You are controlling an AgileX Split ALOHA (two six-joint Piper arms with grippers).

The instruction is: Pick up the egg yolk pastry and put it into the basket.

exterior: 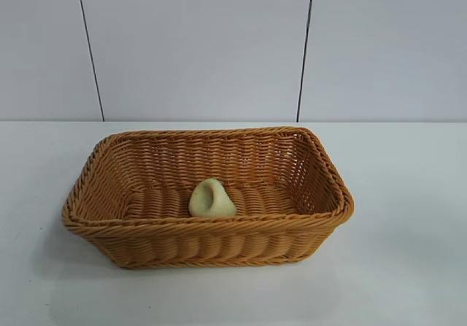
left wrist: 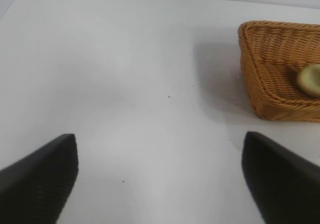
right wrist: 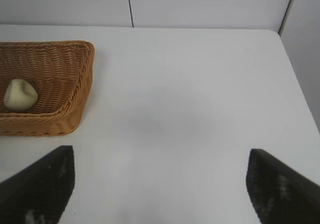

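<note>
Exterior view: near rim of the basket is hiding the base of the egg yolk pastry; both arms are sitting out of frame. Left wrist view: frame edge is cutting off the basket and part of the pastry; pastry is reading blurred; only the fingers are showing, cropped. Right wrist view: basket is running off the edge; fingers cropped too.
</note>
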